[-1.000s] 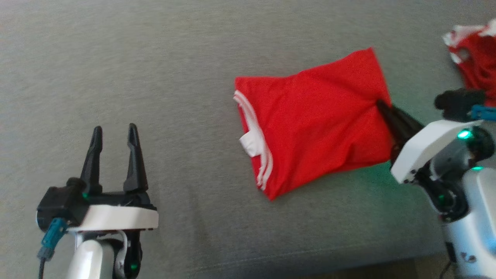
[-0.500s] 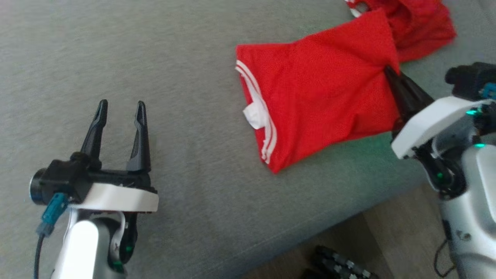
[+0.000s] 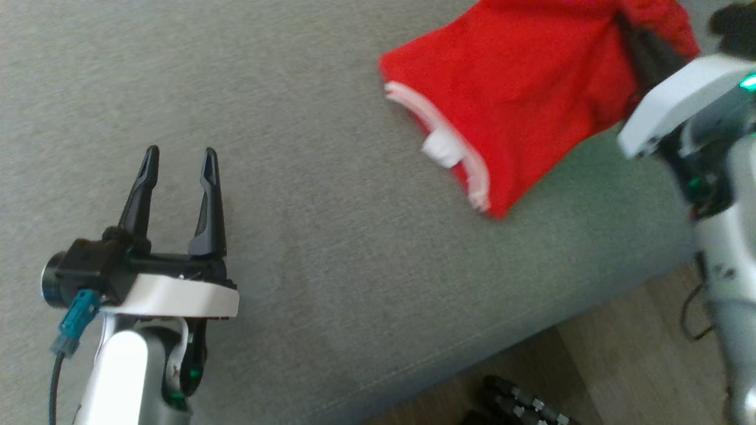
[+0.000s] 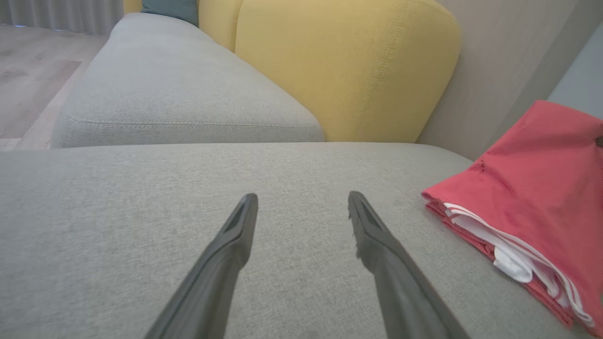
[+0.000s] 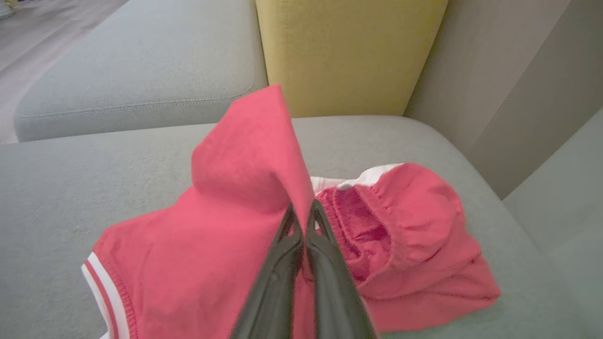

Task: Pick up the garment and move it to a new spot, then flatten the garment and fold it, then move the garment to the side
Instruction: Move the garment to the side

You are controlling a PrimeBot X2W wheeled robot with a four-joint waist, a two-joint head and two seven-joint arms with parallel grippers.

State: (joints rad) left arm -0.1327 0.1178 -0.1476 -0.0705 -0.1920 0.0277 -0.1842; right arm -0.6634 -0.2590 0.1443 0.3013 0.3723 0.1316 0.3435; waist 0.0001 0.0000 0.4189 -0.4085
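Folded garment (image 3: 520, 100) on sofa (image 3: 295, 177): long axis left–right, striped hem (image 3: 440, 127) toward left; right gripper (image 5: 301, 214) clamps its right edge; left gripper (image 3: 177, 156) spread wide.

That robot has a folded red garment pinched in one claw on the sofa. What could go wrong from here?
1. The right claw pinches the folded garment at just one edge, so the fold could sag open.
2. A crumpled red garment lies right beside it, and the two could tangle.
3. The folded garment's low corner sits near the sofa's front edge, so it might slip toward the floor.
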